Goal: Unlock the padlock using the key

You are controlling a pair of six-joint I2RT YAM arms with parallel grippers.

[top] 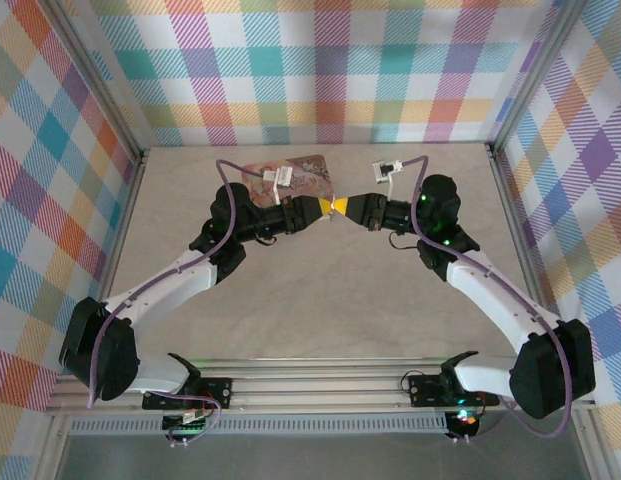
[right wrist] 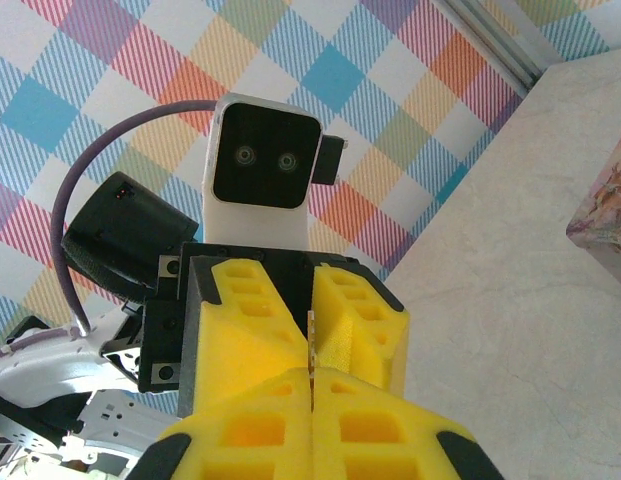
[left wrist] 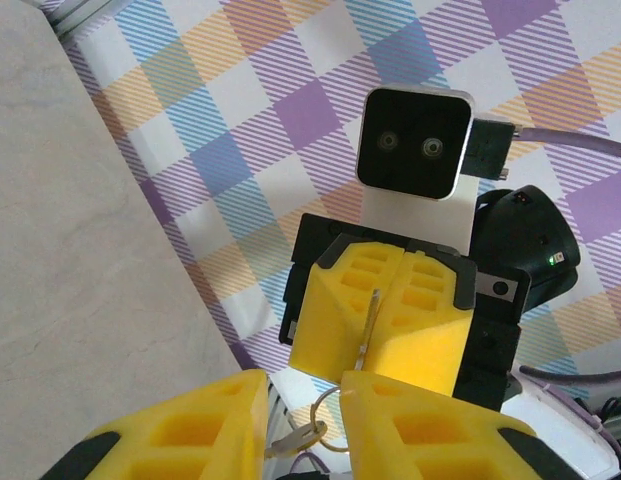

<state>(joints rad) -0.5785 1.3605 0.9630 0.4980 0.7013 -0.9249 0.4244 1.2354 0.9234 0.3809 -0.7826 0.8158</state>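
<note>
Pale beige stone-look table [top: 320, 300], checked fabric walls around it
- Pink illustrated rectangular tin [top: 290, 176]: far side, just behind the left arm
- Yellow-fingered left gripper [top: 328, 206]: tip to tip with its partner; jaws a narrow gap apart, grip cannot be told; thin wire key ring [left wrist: 325, 420] and small silvery key [left wrist: 295, 440] in the gap
- Padlock: position cannot be told
- Yellow-fingered right gripper [top: 342, 206]: jaws pressed together, thin silvery metal strip [left wrist: 370, 320] along the seam

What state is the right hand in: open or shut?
Shut: the right hand presses its yellow fingers together on a thin silvery piece.
</note>
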